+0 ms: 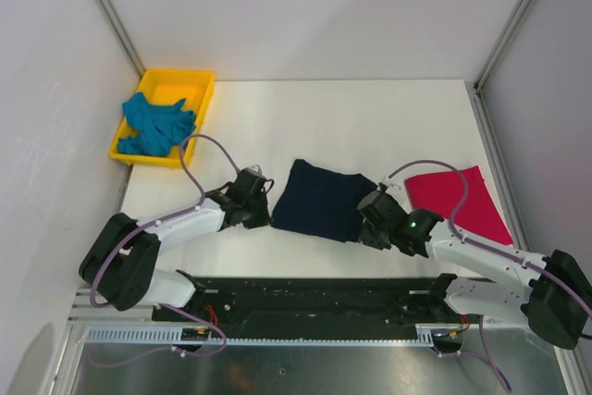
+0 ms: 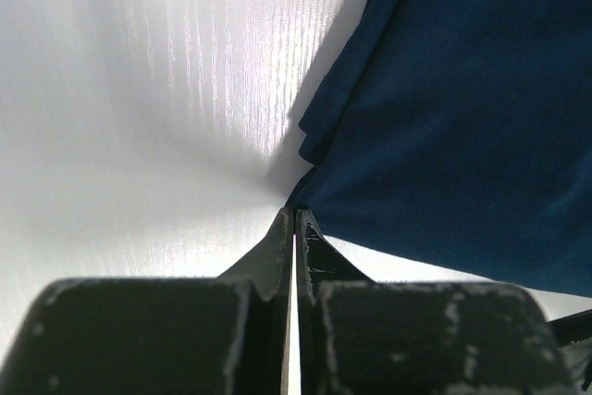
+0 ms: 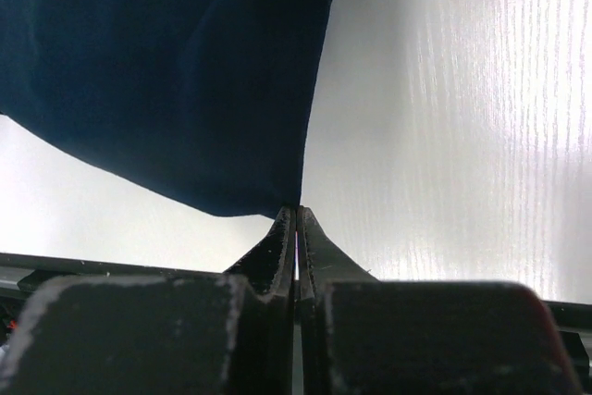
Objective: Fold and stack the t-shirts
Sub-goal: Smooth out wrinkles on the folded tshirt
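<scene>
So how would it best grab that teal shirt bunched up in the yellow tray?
Probably pinch a raised fold on top of the teal t-shirt, coming straight down. It lies crumpled in the yellow tray, whose walls block a sideways approach. The left gripper is nearer, though now shut on the navy t-shirt.

Twin arms
Left arm [image 1: 180,222] and right arm [image 1: 481,254]: white links, black joints, lilac cables [image 1: 182,159]; green light [image 1: 411,225] on the right.
</scene>
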Action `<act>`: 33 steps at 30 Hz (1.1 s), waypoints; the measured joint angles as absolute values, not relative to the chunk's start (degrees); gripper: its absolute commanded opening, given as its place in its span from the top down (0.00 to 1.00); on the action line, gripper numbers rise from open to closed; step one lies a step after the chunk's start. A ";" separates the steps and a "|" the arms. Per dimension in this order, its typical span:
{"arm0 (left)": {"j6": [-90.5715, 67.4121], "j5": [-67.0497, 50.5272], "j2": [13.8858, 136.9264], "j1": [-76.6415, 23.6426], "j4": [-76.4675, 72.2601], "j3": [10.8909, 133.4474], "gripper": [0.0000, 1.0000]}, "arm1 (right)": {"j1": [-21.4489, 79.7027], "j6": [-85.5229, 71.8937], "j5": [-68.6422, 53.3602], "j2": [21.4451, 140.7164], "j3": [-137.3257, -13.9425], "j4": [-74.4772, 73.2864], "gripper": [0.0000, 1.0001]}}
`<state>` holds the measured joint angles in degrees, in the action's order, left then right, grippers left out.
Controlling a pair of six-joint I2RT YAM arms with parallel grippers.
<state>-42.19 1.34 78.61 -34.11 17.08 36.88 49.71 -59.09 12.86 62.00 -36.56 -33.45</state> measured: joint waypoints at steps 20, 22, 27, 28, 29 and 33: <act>-42.15 2.94 75.50 -33.01 17.45 36.86 1.00 | 56.14 -57.87 11.99 66.70 -40.47 -35.62 1.00; -42.15 2.98 75.29 -32.69 17.74 36.80 1.00 | 58.41 -58.83 11.35 68.14 -38.92 -33.93 0.96; -42.09 2.81 74.91 -31.99 18.13 35.62 0.93 | 60.01 -58.87 8.78 68.86 -36.67 -32.36 0.70; -42.04 2.81 74.91 -31.57 18.37 35.40 0.83 | 59.29 -58.24 8.29 68.20 -36.67 -32.40 0.66; -42.00 2.81 74.91 -31.22 18.68 35.33 0.74 | 58.52 -57.74 8.05 67.42 -36.75 -32.69 0.63; -41.45 3.01 73.71 -29.80 20.60 35.33 0.54 | 54.15 -54.24 7.77 62.74 -39.57 -35.20 0.64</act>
